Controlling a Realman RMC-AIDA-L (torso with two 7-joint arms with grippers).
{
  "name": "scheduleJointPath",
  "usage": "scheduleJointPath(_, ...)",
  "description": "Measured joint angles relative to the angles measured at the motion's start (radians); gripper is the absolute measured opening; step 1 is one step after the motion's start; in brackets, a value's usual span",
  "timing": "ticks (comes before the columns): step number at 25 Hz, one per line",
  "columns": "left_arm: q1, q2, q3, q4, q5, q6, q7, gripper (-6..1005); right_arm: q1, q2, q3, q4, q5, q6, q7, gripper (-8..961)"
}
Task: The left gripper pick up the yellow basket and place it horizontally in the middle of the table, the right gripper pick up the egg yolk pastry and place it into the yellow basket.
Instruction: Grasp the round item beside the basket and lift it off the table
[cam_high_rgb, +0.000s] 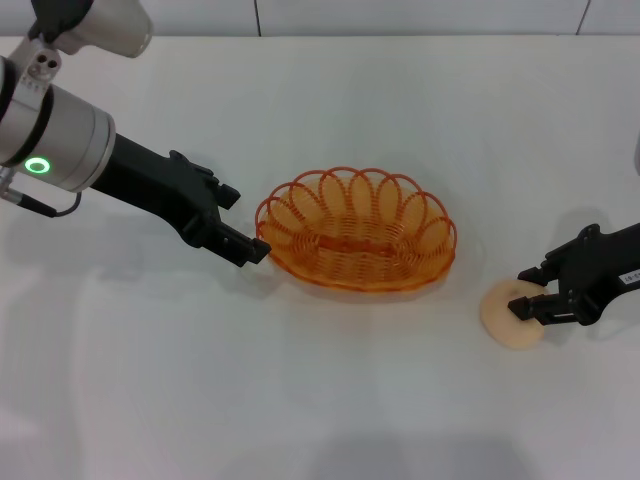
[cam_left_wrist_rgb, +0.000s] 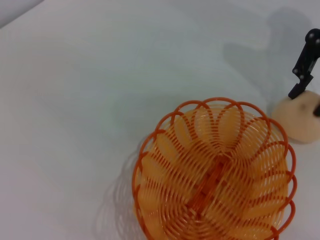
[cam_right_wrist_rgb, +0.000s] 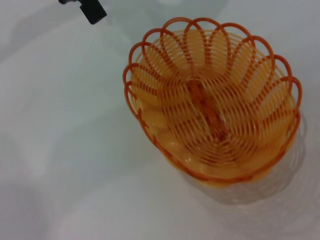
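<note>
The yellow basket (cam_high_rgb: 356, 232) lies lengthwise on the white table (cam_high_rgb: 320, 400), near its middle, and is empty. It also shows in the left wrist view (cam_left_wrist_rgb: 215, 175) and the right wrist view (cam_right_wrist_rgb: 212, 97). My left gripper (cam_high_rgb: 240, 222) is open, just left of the basket's rim, holding nothing. The egg yolk pastry (cam_high_rgb: 505, 322) lies on the table right of the basket. My right gripper (cam_high_rgb: 522, 291) is half open, low over the pastry's right part, one finger on each side. In the left wrist view a right finger (cam_left_wrist_rgb: 304, 65) touches the pastry (cam_left_wrist_rgb: 295, 120).
The table's far edge meets a tiled wall (cam_high_rgb: 420, 15) at the back. A fingertip of the left gripper (cam_right_wrist_rgb: 90, 9) shows in the right wrist view beside the basket.
</note>
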Motion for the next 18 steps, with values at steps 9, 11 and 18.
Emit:
scheduleJointPath(9, 0.002, -0.001, 0.000, 0.000, -0.001, -0.001, 0.000, 892, 0.006, 0.000, 0.003, -0.009, 0.013, -0.011, 0.001, 305)
scheduleJointPath(11, 0.004, -0.001, 0.000, -0.001, -0.001, -0.003, 0.002, 892, 0.006, 0.000, 0.001, -0.012, 0.020, -0.013, 0.001, 296)
scheduleJointPath(18, 0.015, -0.002, -0.002, -0.003, -0.001, -0.006, 0.006, 892, -0.008, 0.000, 0.000, -0.042, 0.037, -0.015, -0.004, 260)
